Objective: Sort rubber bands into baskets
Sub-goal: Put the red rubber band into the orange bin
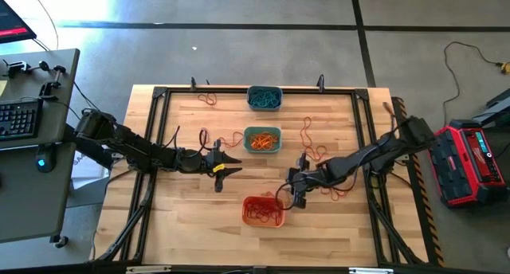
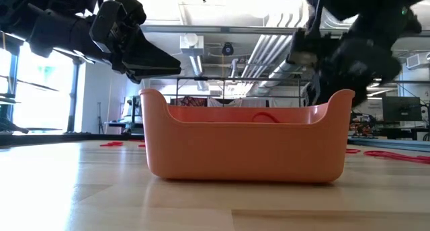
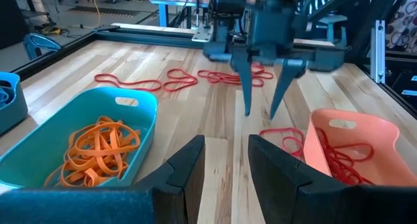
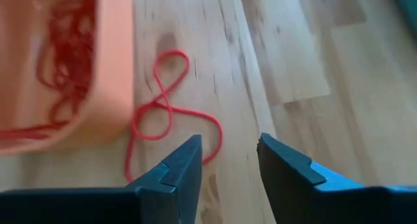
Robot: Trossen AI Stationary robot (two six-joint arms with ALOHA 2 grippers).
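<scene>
the right hand (image 1: 296, 196) hangs open over a thin, floppy red rubber band (image 4: 166, 113) lying on the surface just beside the orange basket (image 1: 263, 211), so pinch one strand, while the left hand (image 1: 225, 164) waits open.

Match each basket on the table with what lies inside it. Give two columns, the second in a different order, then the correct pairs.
Column one:
1. orange basket
2. teal-green basket
3. grey-blue basket

Column two:
A. orange rubber bands
B. blue-teal rubber bands
C. red rubber bands

Pairs: 1-C, 2-A, 3-B.

The colours do not line up: the orange basket takes the red bands, while the orange bands lie in the teal-green basket.
</scene>
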